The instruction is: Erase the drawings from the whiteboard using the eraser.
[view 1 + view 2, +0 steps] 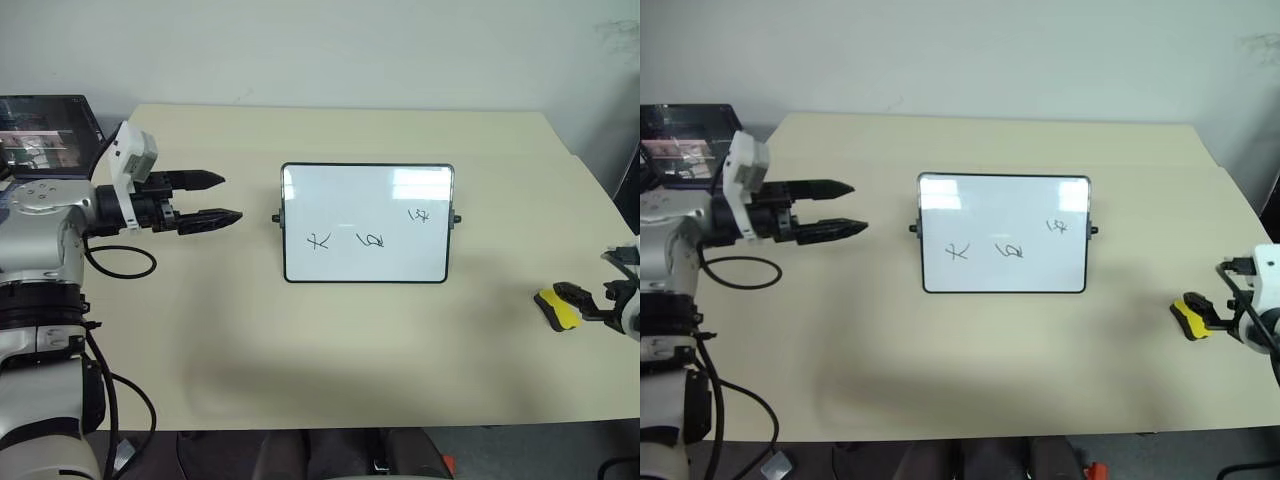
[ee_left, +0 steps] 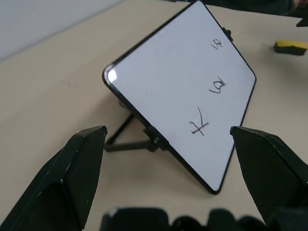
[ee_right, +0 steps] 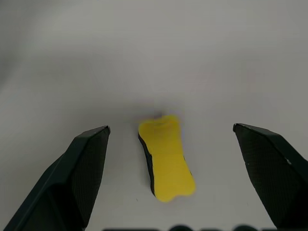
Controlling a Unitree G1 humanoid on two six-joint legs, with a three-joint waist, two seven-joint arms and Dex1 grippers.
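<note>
The whiteboard (image 1: pixel 366 200) stands tilted on its stand at the table's middle. Three black drawings mark it: one at lower left (image 1: pixel 319 241), one in the middle (image 1: pixel 372 240) and one at upper right (image 1: pixel 420 215). My left gripper (image 1: pixel 228 197) hovers open to the board's left, pointing at it, a hand's width away. The yellow eraser (image 3: pixel 166 161) lies flat on the table near the right edge. My right gripper (image 3: pixel 171 129) is open above it, one finger on each side, neither touching it.
A dark laptop (image 1: pixel 45 135) sits at the table's far left corner behind my left arm. A black cable (image 1: pixel 120 262) loops on the table under that arm. The table's right edge (image 1: pixel 610 200) runs close to the eraser.
</note>
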